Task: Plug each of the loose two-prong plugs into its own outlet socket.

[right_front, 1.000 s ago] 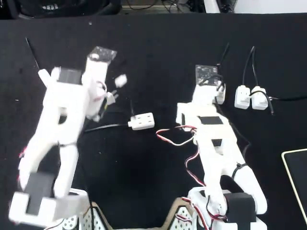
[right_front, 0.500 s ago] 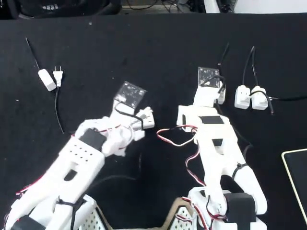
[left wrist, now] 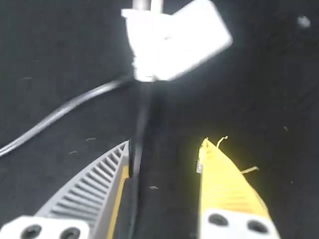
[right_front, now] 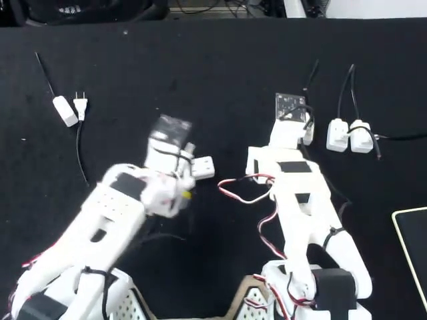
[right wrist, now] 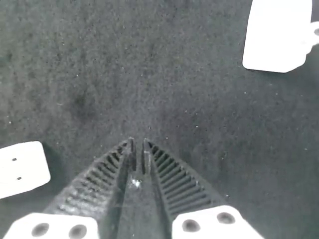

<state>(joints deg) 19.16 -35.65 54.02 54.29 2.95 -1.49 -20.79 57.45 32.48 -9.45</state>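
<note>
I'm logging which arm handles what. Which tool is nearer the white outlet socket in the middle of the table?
Left. The left tool is right at the outlet socket, open toward it. The right tool is farther off to its side.

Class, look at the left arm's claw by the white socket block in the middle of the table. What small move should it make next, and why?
Probably back the open left claw away from the plug it has let go by the socket block, leaving the block where it is. In the left wrist view the block lies just ahead of the tips, not between them, and the claw grips nothing.
</note>
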